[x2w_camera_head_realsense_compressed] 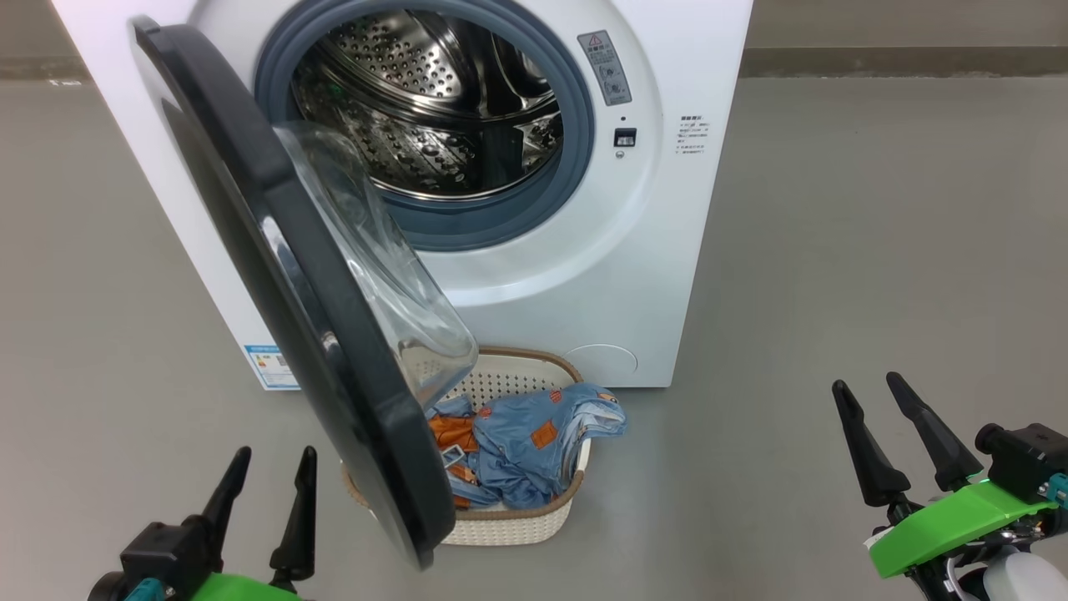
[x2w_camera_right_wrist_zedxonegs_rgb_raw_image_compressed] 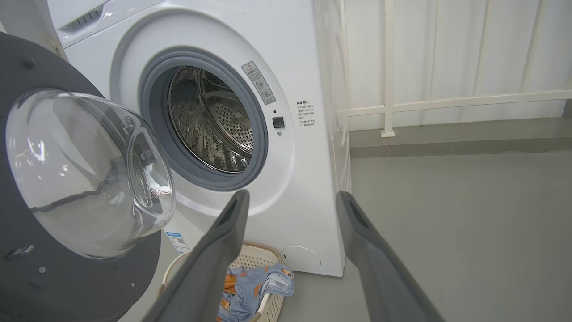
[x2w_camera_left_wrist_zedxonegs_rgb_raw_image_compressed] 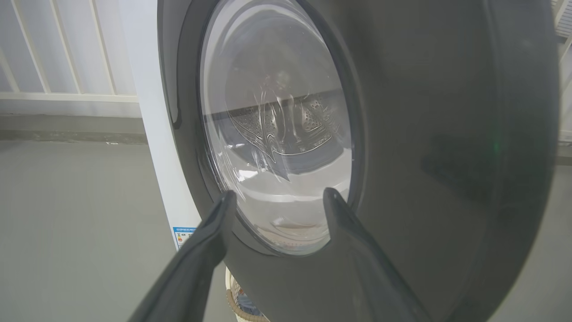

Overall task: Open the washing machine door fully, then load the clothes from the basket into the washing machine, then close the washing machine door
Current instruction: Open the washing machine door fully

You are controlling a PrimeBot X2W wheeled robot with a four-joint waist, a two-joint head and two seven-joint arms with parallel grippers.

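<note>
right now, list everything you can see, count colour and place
washer: 1, white, on the floor ahead
drum: 1, steel, inside the washer, no clothes seen in it
door: 1, black with clear glass bowl, swung out at the washer's left, hiding part of the basket in the head view
basket: 1, cream with brown rim, on the floor at the washer's foot
clothes: one heap, light blue with orange patches, in the basket
label: 1, blue, washer's lower left front
railing: 1, white, by the wall behind the washer
floor: grey
left gripper: 1, dark fingers, open, lower left
right gripper: 1, dark fingers, open, lower right
</note>
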